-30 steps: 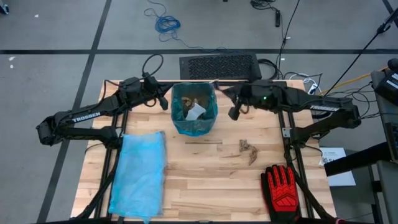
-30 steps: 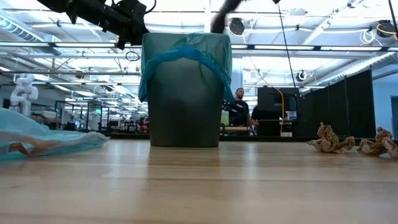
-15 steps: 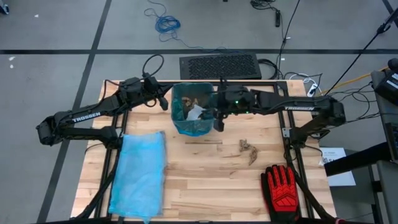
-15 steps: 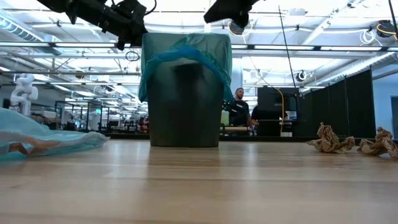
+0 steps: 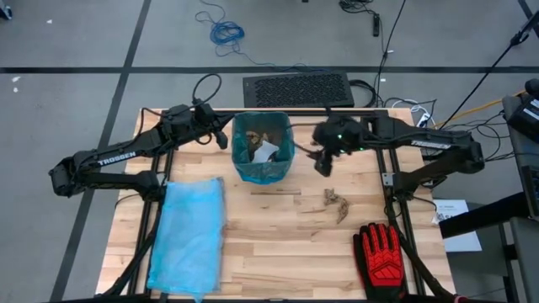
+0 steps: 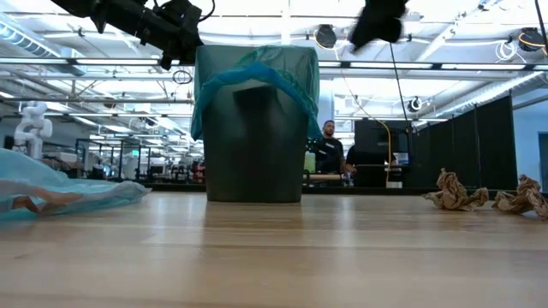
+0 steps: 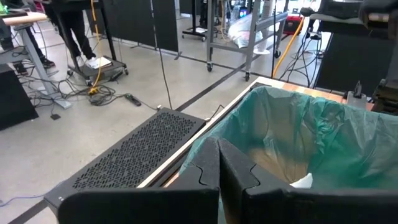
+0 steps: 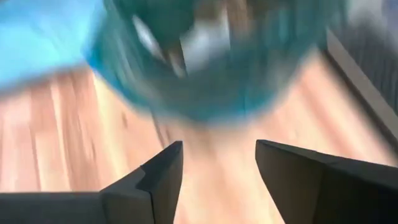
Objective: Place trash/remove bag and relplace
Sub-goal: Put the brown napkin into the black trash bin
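Note:
A bin lined with a teal bag (image 5: 263,147) stands at the table's far middle, with brown and white trash scraps (image 5: 261,150) inside. Two more brown trash scraps (image 5: 335,202) lie on the table to its right, also in the low view (image 6: 454,192). My right gripper (image 5: 322,164) hovers open in the air just right of the bin, and its wrist view (image 8: 217,162) shows nothing between its fingers. My left gripper (image 5: 221,139) is shut beside the bin's left rim, and its wrist view (image 7: 219,165) looks across the bag's opening (image 7: 298,137).
A spare light-blue bag (image 5: 189,236) lies flat on the table's left half. A red-and-black glove (image 5: 383,252) lies at the near right corner. A black perforated mat (image 5: 296,88) sits beyond the far edge. A person (image 6: 330,150) stands in the room behind.
My right gripper swung left until it was over the bin's right rim, then pulled back toward the table's right, and now hovers beside the bin. The bin, the scraps on the table and my left arm have stayed where they were.

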Tool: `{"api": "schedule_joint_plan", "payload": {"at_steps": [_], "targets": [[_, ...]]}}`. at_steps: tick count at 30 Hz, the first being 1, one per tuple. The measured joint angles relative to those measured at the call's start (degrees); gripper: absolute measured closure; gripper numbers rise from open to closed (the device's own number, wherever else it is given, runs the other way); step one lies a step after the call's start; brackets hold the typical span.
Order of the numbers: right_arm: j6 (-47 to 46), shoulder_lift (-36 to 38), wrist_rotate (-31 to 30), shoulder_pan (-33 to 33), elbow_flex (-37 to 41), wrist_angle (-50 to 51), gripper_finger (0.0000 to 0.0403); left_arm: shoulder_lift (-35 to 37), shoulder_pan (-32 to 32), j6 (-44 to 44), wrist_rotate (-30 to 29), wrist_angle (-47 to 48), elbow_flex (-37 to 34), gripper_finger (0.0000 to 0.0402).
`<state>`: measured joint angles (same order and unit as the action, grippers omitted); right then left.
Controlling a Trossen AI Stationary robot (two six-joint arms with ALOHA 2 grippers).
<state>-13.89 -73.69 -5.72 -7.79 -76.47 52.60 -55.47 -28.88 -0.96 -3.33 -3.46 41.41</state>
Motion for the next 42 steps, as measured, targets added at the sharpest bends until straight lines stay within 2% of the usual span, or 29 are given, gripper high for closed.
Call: {"api": "schedule_joint_plan", "payload": {"at_steps": [4,7,11,14,17,22,29,31,33,39,42], "targets": [[-8.27,0.0,-0.19,1.85,4.61,12.15,0.0221,-0.01,0.0,-0.1,-0.25,0.02,0.0,0.0402],[-12.18,0.42,3.11,3.31,12.2,13.42,0.0221,0.0,0.0,-0.12,-0.26,0.04,0.0,0.0402],[-14.71,0.9,12.69,5.35,23.66,4.33,0.0212,-0.01,0.01,-0.15,-0.26,0.76,0.0,0.0402],[-16.49,0.9,15.67,6.73,30.05,-4.35,0.0198,-0.02,0.0,-0.23,-0.26,1.25,0.0,0.0402],[-18.15,0.9,15.32,7.35,34.17,-11.15,0.0179,-0.02,0.02,-0.25,-0.25,1.46,0.0,0.0402],[-19.99,0.42,11.56,7.96,38.13,-14.66,0.0151,-0.02,0.02,-0.28,-0.25,1.44,0.0,0.0402],[-20.23,-2.6,7.97,7.91,42.75,-23.47,0.0144,-0.02,0.01,-0.3,-0.26,1.44,0.0,0.0402],[-20.43,-3.38,7.06,7.91,43.32,-24.08,0.0161,-0.02,0.02,-0.3,-0.26,1.44,0.0,0.0402],[-20.42,-3.93,6.06,7.91,43.32,-24.21,0.0195,-0.02,0.0,-0.31,-0.34,1.45,0.0,0.0402],[-19.55,-2.62,5.78,8.3,41.99,-23.91,0.0377,-0.02,0.0,-0.36,-0.39,1.4,0.0,0.0402],[-17.19,-1.08,7.61,8.7,38.5,-20.85,0.0389,-0.02,0.02,-0.44,-0.53,1.43,0.0,0.0402]]}}
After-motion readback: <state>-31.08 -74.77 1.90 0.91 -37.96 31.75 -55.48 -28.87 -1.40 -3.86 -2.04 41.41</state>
